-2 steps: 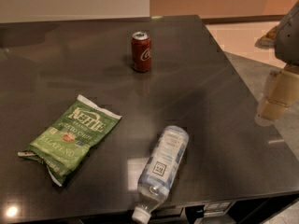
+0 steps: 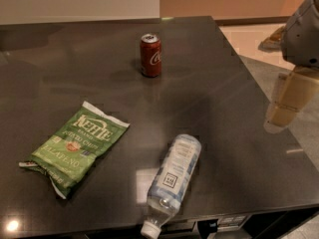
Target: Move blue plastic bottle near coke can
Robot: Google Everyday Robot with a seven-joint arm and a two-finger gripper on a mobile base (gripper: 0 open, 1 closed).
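The blue plastic bottle [image 2: 174, 176] lies on its side near the front edge of the dark table [image 2: 75, 63], with its white cap pointing toward the front and slightly over the edge. The coke can [image 2: 150, 55] stands upright at the back middle of the table, well apart from the bottle. My gripper [image 2: 288, 99] hangs at the far right, above and beside the table's right edge. It is away from both the bottle and the can and holds nothing that I can see.
A green Kettle chips bag [image 2: 77, 146] lies flat on the left front of the table. The table's right edge runs diagonally just left of my gripper, with pale floor [image 2: 249, 39] beyond it.
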